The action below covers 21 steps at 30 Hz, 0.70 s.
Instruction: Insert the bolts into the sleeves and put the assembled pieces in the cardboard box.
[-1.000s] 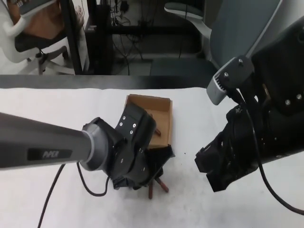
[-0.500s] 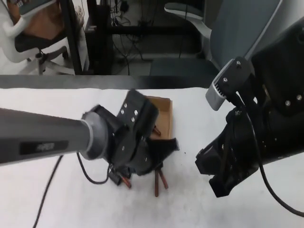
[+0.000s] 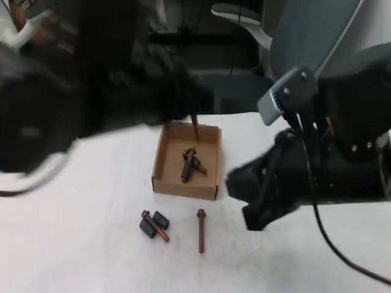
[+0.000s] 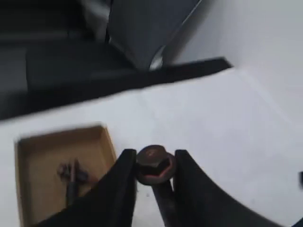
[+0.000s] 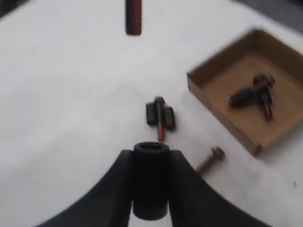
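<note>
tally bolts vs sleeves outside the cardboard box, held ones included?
Bolts: 3, held bolt in left gripper, lone bolt, bolt by sleeves
Sleeves: 3, held sleeve in right gripper, two bench sleeves
Total: 6

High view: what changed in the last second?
The left gripper took a bolt by its head and lifted it high off the bench. The right arm shifted toward the cardboard box. The box and the assembled pieces inside it stayed put.
</note>
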Tool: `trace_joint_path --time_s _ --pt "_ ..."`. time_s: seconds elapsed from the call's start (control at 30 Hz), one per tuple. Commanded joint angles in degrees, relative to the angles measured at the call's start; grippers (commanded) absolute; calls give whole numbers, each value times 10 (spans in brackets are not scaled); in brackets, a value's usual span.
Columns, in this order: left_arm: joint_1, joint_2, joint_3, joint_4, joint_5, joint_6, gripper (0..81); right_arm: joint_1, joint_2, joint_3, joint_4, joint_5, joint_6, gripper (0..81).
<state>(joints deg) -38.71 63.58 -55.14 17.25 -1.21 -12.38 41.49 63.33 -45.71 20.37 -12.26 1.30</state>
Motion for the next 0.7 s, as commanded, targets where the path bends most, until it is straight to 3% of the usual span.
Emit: trace_joint_path --time_s 0.0,0.13,0.27,0.67 --pt "-3 -66 -4 -15 -5 113 18 42 -11 38 -139 19 -2 6" --pt "-3 -116 -4 -1 -4 128 18 101 -10 119 -297 123 65 6" --pt "-9 -121 -1 7 -4 128 18 129 -10 158 -374 150 67 6" --pt "-59 -117 154 -136 -26 81 18 129 -10 164 -396 197 73 6"
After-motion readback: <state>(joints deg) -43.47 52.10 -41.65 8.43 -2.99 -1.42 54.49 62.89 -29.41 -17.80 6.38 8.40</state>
